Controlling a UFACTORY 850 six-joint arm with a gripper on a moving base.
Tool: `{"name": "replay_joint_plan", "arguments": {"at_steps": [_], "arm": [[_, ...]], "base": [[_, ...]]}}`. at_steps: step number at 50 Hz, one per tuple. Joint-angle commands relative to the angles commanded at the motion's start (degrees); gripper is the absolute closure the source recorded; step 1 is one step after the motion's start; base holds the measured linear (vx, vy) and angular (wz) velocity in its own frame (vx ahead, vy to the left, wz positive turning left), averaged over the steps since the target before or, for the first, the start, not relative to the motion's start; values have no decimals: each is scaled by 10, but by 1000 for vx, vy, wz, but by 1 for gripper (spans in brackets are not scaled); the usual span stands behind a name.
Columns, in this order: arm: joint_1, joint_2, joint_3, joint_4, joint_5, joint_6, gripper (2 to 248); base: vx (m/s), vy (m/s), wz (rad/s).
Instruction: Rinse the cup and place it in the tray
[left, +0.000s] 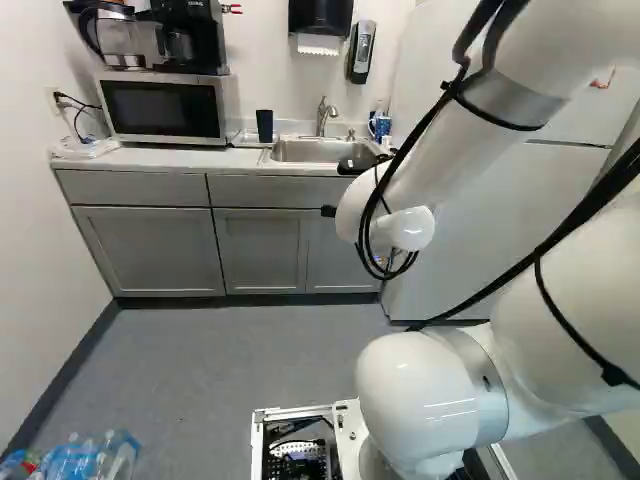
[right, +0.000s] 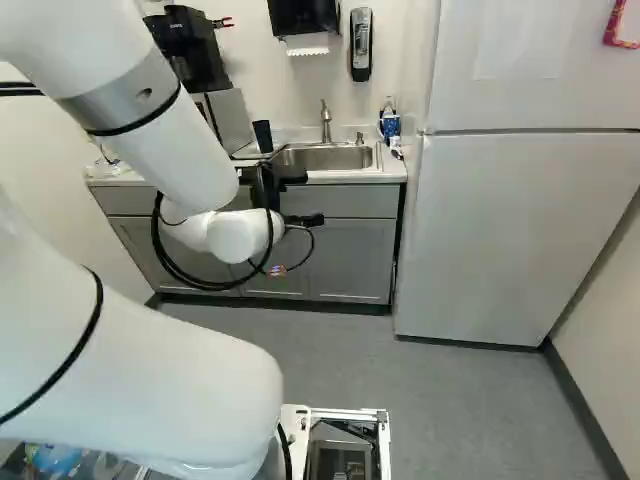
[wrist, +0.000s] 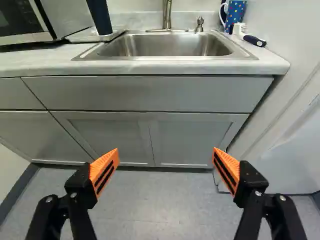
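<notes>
We see the open, empty gripper (wrist: 166, 167) low before the cabinet, the upright dark cup (wrist: 100, 16) in the tray (wrist: 95, 35) far left.

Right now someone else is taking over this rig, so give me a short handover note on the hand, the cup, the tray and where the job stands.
Hand: open, holding nothing, held out in front of the cabinet doors below the sink.
Cup: dark, upright in the tray on the counter just left of the sink, beside the microwave.
Done: the cup already stands in the tray; whether it has been rinsed cannot be told.
Left: this fits both a cup waiting for its rinse and one put back after it, so check it before moving. The faucet shows no running water.
</notes>
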Motion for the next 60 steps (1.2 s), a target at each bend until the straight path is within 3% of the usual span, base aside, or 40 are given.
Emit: {"name": "replay_joint_plan", "arguments": {"at_steps": [30,60], "arm": [[3,8,59,-2,92,1,3],[4,12,81,-2,125,1,3]], "base": [[0,0,0],[0,0,0]]}}
